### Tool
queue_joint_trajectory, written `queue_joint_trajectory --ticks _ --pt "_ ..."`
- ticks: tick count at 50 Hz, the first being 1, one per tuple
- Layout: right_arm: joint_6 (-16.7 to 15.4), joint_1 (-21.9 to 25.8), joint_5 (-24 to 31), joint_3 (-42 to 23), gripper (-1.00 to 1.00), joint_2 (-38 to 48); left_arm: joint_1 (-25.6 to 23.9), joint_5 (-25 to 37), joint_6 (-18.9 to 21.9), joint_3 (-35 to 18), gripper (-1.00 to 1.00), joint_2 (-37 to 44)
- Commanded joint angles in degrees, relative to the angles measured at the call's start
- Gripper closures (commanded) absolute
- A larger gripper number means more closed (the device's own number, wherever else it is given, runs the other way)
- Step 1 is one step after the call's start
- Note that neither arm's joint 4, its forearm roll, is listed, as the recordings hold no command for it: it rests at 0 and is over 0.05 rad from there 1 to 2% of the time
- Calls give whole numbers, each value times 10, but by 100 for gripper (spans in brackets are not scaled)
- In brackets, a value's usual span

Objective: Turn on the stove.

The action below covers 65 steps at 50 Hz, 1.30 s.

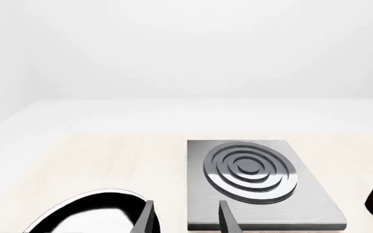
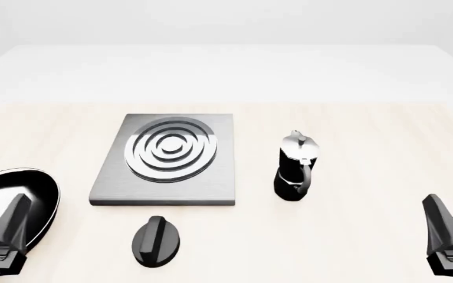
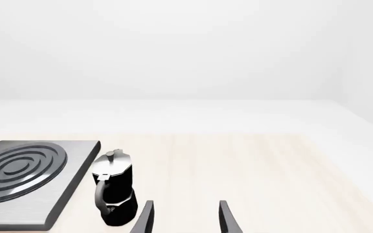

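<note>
The knob (image 2: pixel 156 240) is seen untouched on the near part of the pale wood-grain table (image 2: pixel 368 147), just in front of the stove (image 2: pixel 166 159), so the task is judged not yet begun: the knob remains to be reached, gripped and turned. Both grippers are held back at the near edge, the left gripper (image 2: pixel 7 227) over the pan (image 2: pixel 18 188) at the near left, the right gripper (image 2: pixel 445 233) at the near right. In the wrist views, each gripper's 2 fingers are shown spread apart, with nothing held. The stove is a flat square of brushed grey metal topped by concentric silver rings; the knob is round, black and ridged. A faceted black-and-silver coffee pot (image 2: pixel 296 168) stands right of the stove.
</note>
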<state>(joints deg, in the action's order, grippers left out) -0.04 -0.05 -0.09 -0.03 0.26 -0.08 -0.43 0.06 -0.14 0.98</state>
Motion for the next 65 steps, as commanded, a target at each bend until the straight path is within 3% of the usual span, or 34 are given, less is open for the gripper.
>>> queue_joint_trajectory --ticks 1,4,5,12,17,26,27,30,39,51,52,54,56,65 --pt "-2 0 -8 0 -100 15 -8 -34 3 -9 -100 69" --pt "-2 0 -9 0 -100 17 -22 -47 6 -20 -100 112" --pt "-1 -1 -8 0 -100 16 -38 -54 6 -33 -100 159" --pt "-5 -1 -13 0 -100 24 -68 -28 10 -72 -100 207" --pt "-9 2 -24 0 -100 40 -107 46 -14 -135 -100 225" --pt "-8 2 -31 0 -100 52 -170 67 -63 -177 -100 268" --pt "-12 2 -30 0 -100 51 -206 79 -88 -205 -100 305" --pt "-10 2 -35 0 -100 58 -218 66 -104 -209 -100 351" --pt "-14 4 -39 0 -100 64 -260 86 -82 -234 -100 388" --pt "-15 6 -45 0 -100 73 -303 126 -87 -260 -100 430" --pt "-15 6 -43 0 -100 72 -299 128 -64 -264 -100 428" --pt "-15 6 -43 0 -100 72 -294 133 -56 -270 -100 429" --pt "-14 6 -46 0 -100 75 -301 141 -69 -276 -100 441" --pt "-10 4 -46 0 -100 77 -295 151 -51 -281 -100 462"
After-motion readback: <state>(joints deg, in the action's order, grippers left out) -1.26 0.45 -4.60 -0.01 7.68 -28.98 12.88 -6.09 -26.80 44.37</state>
